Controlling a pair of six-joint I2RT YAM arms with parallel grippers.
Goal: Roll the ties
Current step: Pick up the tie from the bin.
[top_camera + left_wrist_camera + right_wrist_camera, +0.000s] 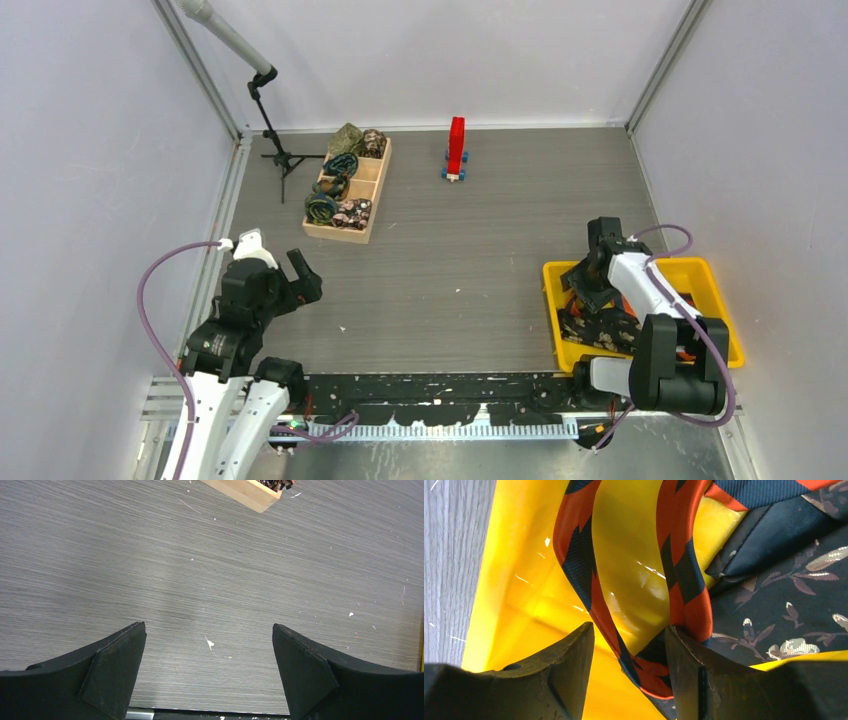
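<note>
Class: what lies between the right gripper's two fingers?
A bend of the orange-and-black checked fabric tie, over the floor of the yellow plastic bin; the right wrist view shows it.

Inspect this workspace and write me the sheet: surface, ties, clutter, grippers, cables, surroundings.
Surface: grey wood-grain table, a few white specks.
Job's things: orange-and-black tie and dark floral tie loose in yellow bin; rolled ties in wooden tray.
Clutter: red toy block; black tripod.
Grippers: left gripper open over bare table, holds nothing; right gripper in the bin, fingers either side of an orange-and-black strand, gap showing, not clamped.
Cables: purple cables loop off both arms, clear of the things.
Surroundings: pale walls, metal frame posts.
</note>
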